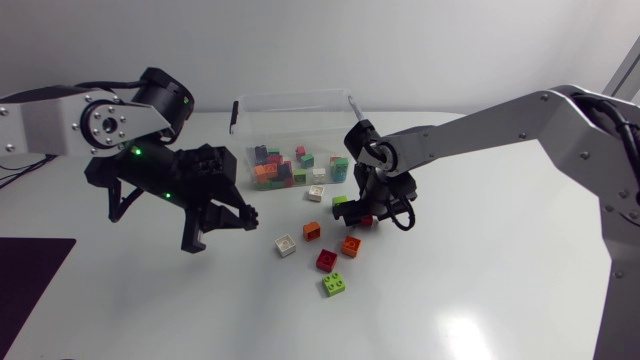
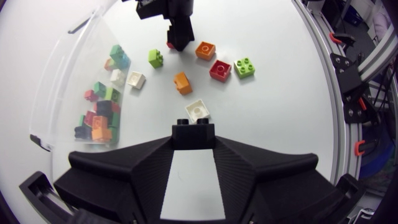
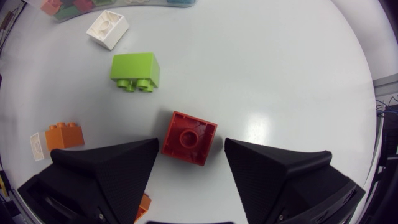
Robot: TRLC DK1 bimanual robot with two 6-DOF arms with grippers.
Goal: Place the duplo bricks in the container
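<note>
While the right gripper [image 3: 191,145] straddles a red brick [image 3: 189,137], its fingers stand spread with table showing past one side of the brick, so nothing is gripped yet. The brick lies hollow side up between them.

Count the loose ones: eight on the table.
- **Red:** two, this one and the outer red brick [image 1: 327,260].
- **Orange:** two, the left orange brick [image 1: 312,231] and the right orange brick [image 1: 350,244].
- **White:** two, the upper white brick [image 1: 315,194] just outside the container [image 1: 295,98] and the lower white brick [image 1: 285,244].
- **Green:** two, the lime brick [image 1: 340,202] just beside the right gripper and the lime brick [image 1: 336,285] at the scatter's near end.

A ninth, what looks like a black brick [image 2: 194,129] with two studs showing, sits clamped in the left gripper [image 2: 194,140], left of the scatter.

One container, clear-walled, stands at the back between the arms. Its heap of mixed colours is too jumbled to count.

The scatter lies well apart from every table edge. Bare white table [image 1: 480,290] spreads to the front and right, and a dark mat [image 1: 30,295] covers the near left corner.
</note>
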